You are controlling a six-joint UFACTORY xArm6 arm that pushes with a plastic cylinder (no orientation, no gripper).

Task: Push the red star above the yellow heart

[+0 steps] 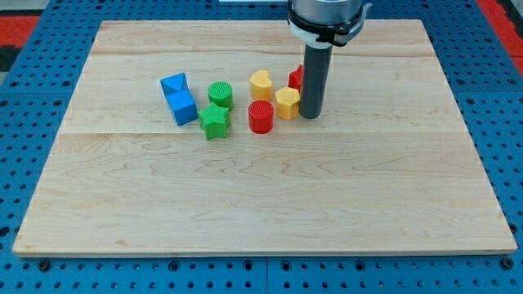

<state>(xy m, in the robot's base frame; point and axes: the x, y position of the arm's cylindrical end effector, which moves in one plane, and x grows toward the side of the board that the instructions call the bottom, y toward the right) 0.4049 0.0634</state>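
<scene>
Red star-shaped plastic block (297, 77) sits mostly hidden behind my dark rod, only its left edge showing, so the star shape is hard to confirm; it lies at the view's right of the yellow heart-shaped block (261, 82), near it but apart. My tip (310, 115) rests on the pale wooden tabletop (261, 188), just right of the yellow hexagonal block (287, 103) and nearer the camera than the red star; exact contact I cannot tell.

No gripper here: nothing opens or closes, nothing is held, only a straight rod that pushes.

Step in hand, as I judge it: approach still under way, push of the star not yet started. Star is not yet above the heart. Next move calls for getting the tip to the star's right and lower side, then pushing toward the view's top-left so it ends above the heart, without dragging the yellow hexagon or knocking the heart.

Other blocks: red cylinder (261, 116), green cylinder (220, 94), green star (215, 121), two blue blocks (179, 99) touching, all to the view's left, out of the path.
</scene>
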